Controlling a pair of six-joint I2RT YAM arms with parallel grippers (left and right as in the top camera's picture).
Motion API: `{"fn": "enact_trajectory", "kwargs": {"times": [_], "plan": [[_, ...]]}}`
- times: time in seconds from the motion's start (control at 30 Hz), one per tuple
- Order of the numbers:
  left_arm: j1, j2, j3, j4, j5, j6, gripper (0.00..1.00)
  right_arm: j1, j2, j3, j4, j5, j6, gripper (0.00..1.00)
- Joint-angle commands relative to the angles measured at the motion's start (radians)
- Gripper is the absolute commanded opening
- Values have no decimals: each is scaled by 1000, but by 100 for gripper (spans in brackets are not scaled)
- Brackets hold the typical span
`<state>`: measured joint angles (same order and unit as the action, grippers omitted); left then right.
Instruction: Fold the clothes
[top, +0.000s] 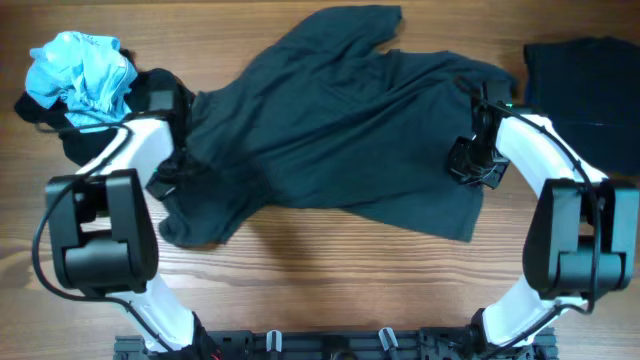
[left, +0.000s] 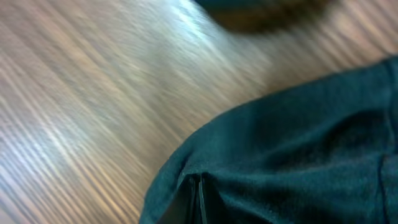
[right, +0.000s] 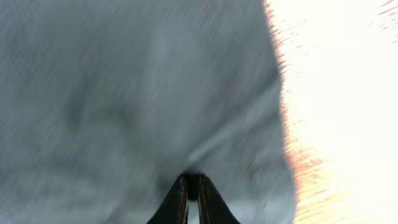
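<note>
Left fingers (left: 194, 202) and right fingers (right: 176, 205) clamped on black T-shirt (top: 330, 120); draw edge taut evenly over tabletop (top: 300, 260) before folding.

You get no readable text, label or number anywhere: the shirt (top: 340, 130) faces you plain (wrist views are blurred).

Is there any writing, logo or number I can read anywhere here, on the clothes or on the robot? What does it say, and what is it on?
No readable text in any view.
dark T-shirt: plain fabric, no print showing.
light blue garment: no lettering visible.
second dark garment: no lettering visible.
Both wrist views: blurred, showing only cloth and the table.
</note>
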<state>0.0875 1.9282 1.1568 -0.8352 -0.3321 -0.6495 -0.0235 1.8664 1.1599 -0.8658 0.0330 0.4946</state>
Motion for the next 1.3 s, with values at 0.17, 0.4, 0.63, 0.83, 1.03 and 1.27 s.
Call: {"fn": "enact_trajectory", "kwargs": {"times": [0.17,0.4,0.63,0.83,1.03,1.27], "plan": [[32,58,-40,-4,6,-10,4,-2,55,-13,-131,-201,-23,4],[32,58,-40,-30,6,15,4,-2,54,-193,-209,-320,21,4],[34,58,-40,-80,6,17,4,-2,4,-281,-155,-317,94,5],[34,48,-40,-132,50,84,4,-2,-121,-210,-134,-253,129,4],[34,-27,-40,-189,129,91,4,-2,-176,60,-288,-217,-10,8],[34,-158,0,-195,161,97,10,46,-203,112,-412,-308,-144,20]]}}
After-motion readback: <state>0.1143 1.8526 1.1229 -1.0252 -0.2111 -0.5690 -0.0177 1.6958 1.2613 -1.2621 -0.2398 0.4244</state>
